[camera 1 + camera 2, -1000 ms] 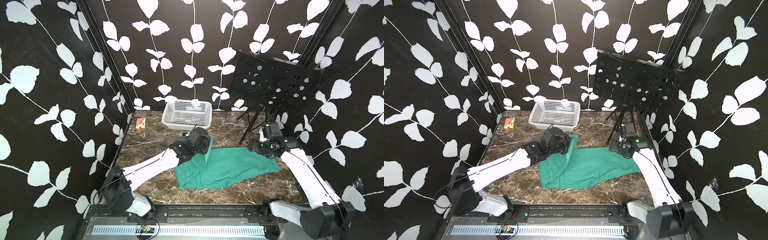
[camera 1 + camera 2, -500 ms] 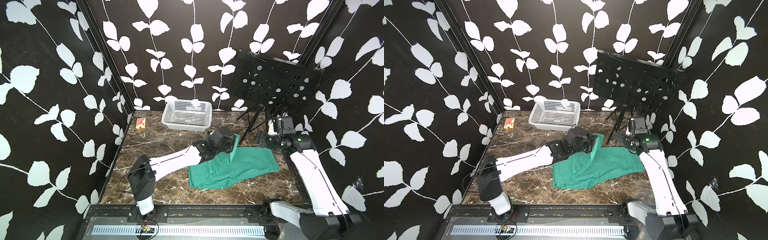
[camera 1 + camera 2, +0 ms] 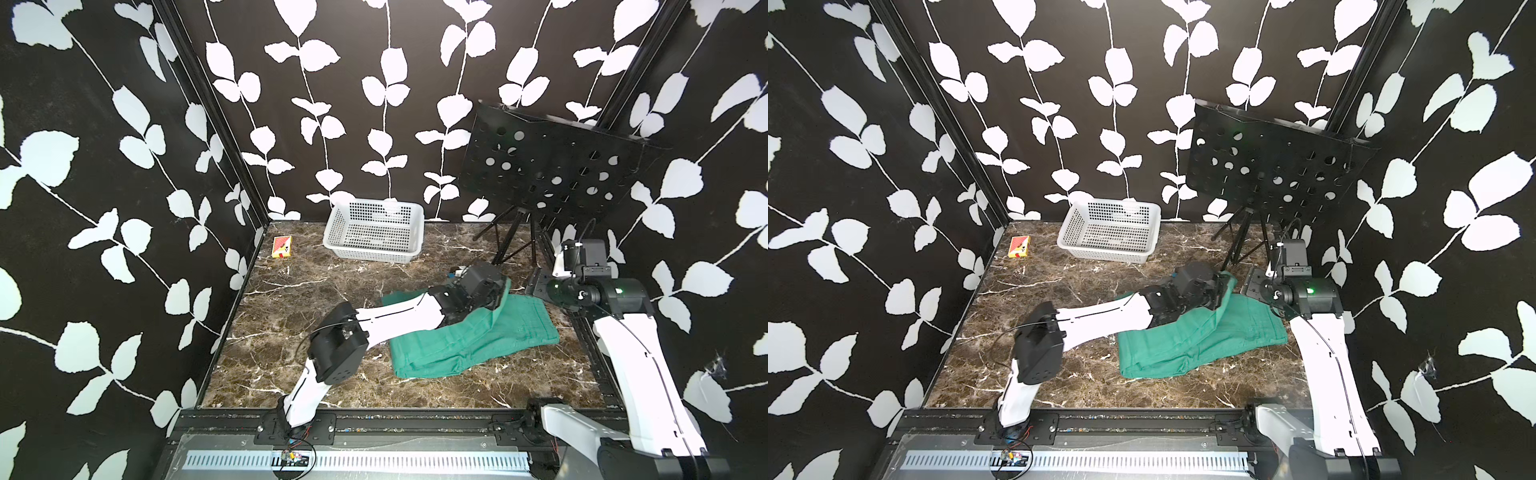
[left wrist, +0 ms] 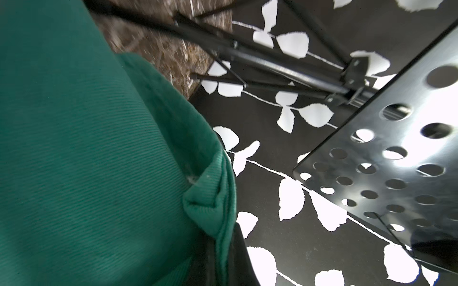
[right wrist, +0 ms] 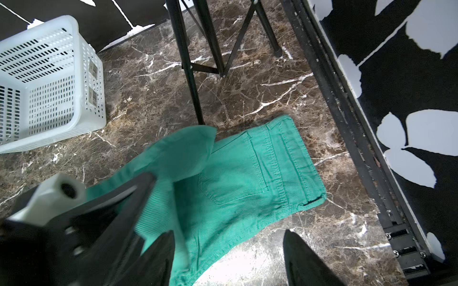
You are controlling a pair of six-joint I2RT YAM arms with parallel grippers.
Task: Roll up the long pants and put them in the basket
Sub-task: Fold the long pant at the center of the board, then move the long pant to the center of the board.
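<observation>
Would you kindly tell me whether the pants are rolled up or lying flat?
Not rolled: the pants lie mostly flat, with one end lifted and folded over by the shut left gripper.

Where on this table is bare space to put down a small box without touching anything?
Bare marble lies between the card box, the basket and the left arm, and along the front rail before the long pants. Crowded: far right corner, with stand legs, left hand and right hand.
</observation>
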